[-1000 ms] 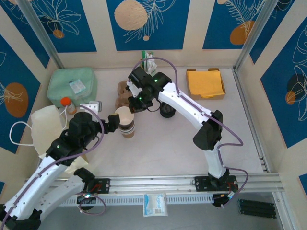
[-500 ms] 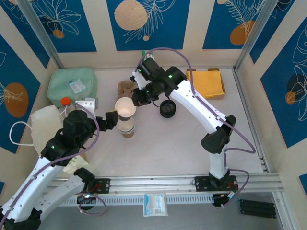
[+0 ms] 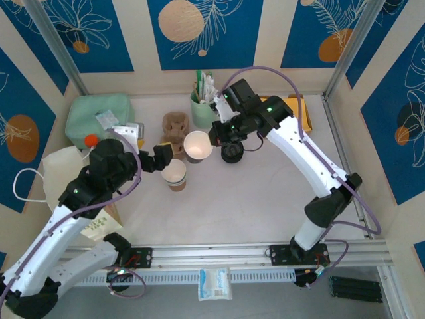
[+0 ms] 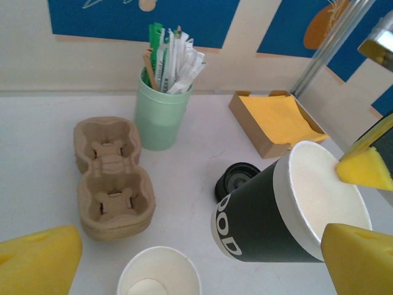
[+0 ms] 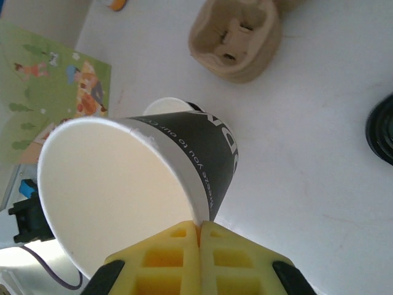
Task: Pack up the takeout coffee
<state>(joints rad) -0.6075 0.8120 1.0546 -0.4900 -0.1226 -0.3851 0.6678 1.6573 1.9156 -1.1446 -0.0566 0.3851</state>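
Pinching rim of tilted dark cup in right pincer, mid-frame above white desk; holding left pincer spread wide, empty; sitting between blue-patterned walls.

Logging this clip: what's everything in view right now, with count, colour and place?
held cup: 1, black, white inside, tilted in the air above the table
standing cup: 1, brown, white inside, upright mid-table
lid: 1, black, on the table right of the cups
cup carrier: at least 1, brown pulp, behind the standing cup
stirrer cup: 1, mint green, full of sticks, beside the carrier
napkin box: 1, brown with yellow sheets, far right
soft bag: 1, mint green, far left
paper bag: 1, cream, left edge
packet: 1, white, by the front rail
left tool: open, beside the standing cup
right tool: shut on the held cup's rim
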